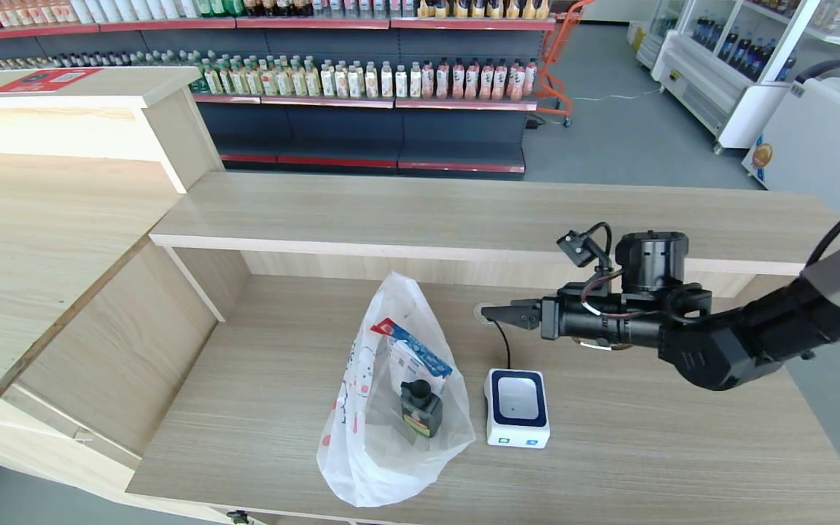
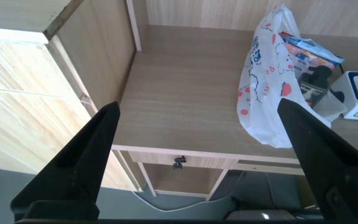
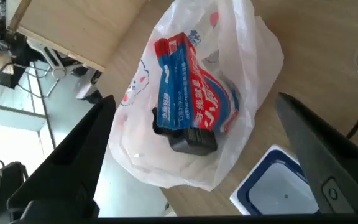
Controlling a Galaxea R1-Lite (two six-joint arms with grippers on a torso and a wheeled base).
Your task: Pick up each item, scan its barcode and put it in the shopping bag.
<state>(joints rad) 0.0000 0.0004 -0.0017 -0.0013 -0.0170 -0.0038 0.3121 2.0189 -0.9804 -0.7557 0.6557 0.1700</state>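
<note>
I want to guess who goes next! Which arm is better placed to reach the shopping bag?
Probably right: the right gripper, open, hangs over the desk beside the shopping bag and scanner. The left gripper sits back near the desk's front edge.

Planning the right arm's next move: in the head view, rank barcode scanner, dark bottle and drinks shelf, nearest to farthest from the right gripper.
From the right gripper:
1. barcode scanner, on the desk, close beneath it.
2. dark bottle, inside the shopping bag, farther to the robot's left.
3. drinks shelf, far beyond the counter.
</note>
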